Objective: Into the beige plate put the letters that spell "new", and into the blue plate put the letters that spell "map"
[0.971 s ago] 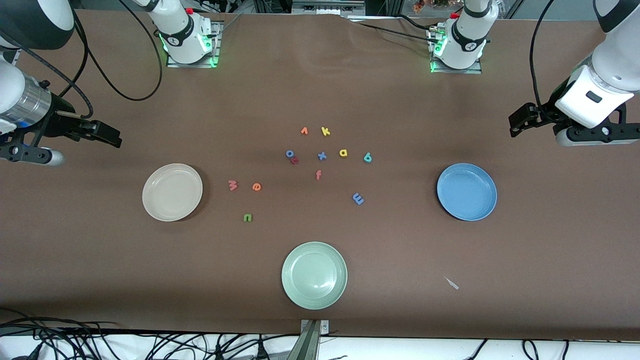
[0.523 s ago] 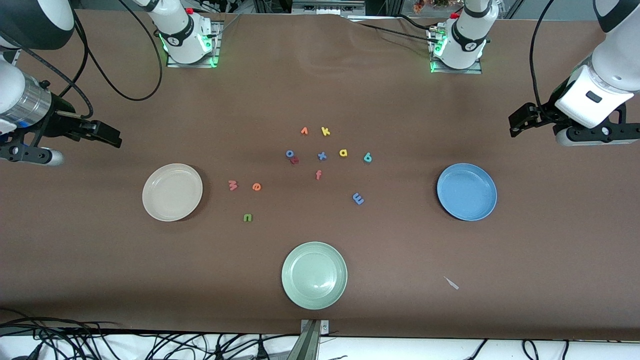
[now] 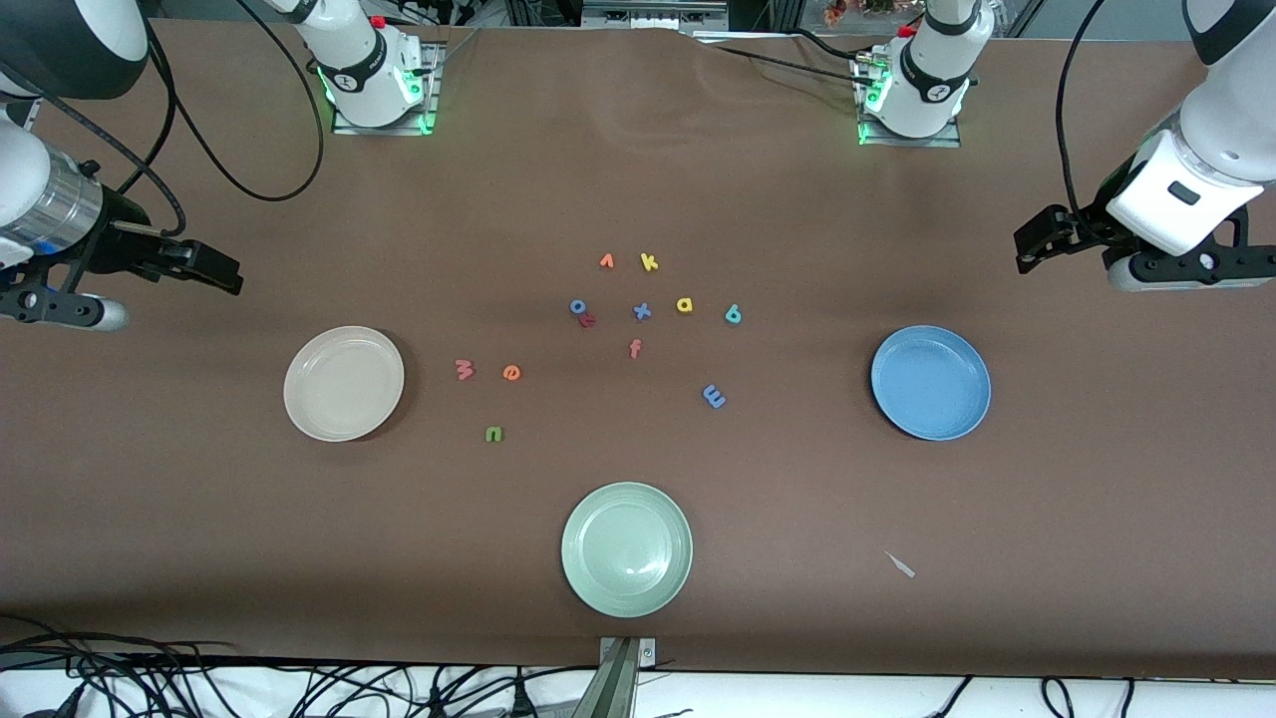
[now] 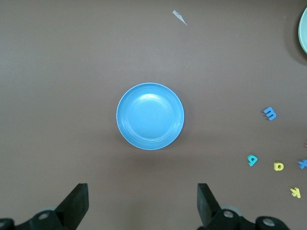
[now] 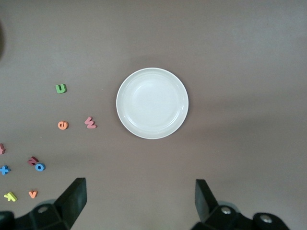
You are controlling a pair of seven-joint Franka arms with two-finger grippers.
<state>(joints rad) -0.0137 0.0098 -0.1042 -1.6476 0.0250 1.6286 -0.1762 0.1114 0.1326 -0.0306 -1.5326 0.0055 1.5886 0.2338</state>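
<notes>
- On the brown worktop [image 3: 797, 219] we see the beige plate [image 3: 344, 383] and blue plate [image 3: 931, 382] empty.
- "n" [image 3: 493, 434], "e" [image 3: 511, 373], "w" [image 3: 464, 370], "m" [image 3: 714, 396], "a" [image 3: 685, 305], "p" [image 3: 733, 315] lie between them.
- Our left end effector [image 4: 142, 206] and right end effector [image 5: 140, 203] wait, fingers wide.

From my left wrist view the pale green plate [image 4: 304, 28] is cut by the frame edge. A red letter [image 3: 588, 320] overlapping the blue "o" [image 3: 577, 306]: unreadable.
</notes>
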